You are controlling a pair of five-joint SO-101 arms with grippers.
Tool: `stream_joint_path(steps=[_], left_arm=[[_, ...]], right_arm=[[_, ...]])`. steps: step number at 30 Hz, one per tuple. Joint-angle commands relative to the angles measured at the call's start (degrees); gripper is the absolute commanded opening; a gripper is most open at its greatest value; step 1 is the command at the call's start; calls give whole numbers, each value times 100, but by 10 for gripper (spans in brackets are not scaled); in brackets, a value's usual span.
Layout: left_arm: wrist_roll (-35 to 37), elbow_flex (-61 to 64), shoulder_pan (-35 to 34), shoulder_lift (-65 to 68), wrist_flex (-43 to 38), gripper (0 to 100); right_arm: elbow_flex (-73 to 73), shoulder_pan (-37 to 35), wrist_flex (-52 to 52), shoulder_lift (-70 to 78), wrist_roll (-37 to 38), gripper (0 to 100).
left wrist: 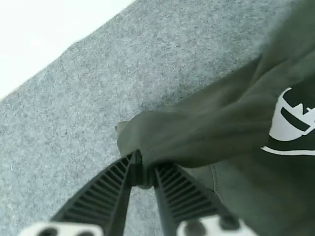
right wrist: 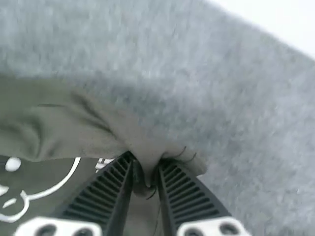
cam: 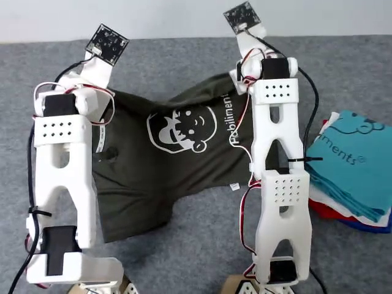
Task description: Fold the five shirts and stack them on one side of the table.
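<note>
A dark olive shirt [cam: 165, 165] with a white cartoon face print lies spread on the grey felt table [cam: 184, 55] between the two arms. My left gripper [left wrist: 143, 172] is shut on a bunched fold of the olive shirt [left wrist: 206, 132] at its far left corner. At the shirt's far right corner my right gripper [right wrist: 146, 172] is shut on a pinch of the olive shirt [right wrist: 59, 128]. Both held corners are lifted a little off the felt. A stack of folded shirts [cam: 352, 168], teal on top with white, red and blue beneath, sits at the right side.
The white arm links [cam: 61, 184] lie over the shirt's left and right edges. Bare grey felt runs along the far edge and in front of the shirt. A pale wall or floor band [cam: 184, 15] lies beyond the table's far edge.
</note>
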Motion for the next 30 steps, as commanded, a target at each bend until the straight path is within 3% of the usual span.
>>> stream_joint_path(steps=[1, 6, 11, 20, 24, 30], left_arm=[[-484, -22, -35, -97, 316, 17], [-1152, -40, -26, -97, 1196, 15], [-1820, -40, -35, -97, 2189, 6], [-2681, -40, -545, -97, 3393, 6], [-2857, 40, -747, -97, 3587, 6], [-3481, 462, -826, -114, 3596, 7]], right_arm=[[-457, 31, 637, -127, 70, 10], [-563, 66, 1868, -145, 457, 10], [-396, 374, 1974, -312, 440, 10], [2549, 462, 1956, -1798, 466, 10], [3481, 365, 1938, -2132, 527, 10], [3648, 418, 1938, -1833, 642, 10]])
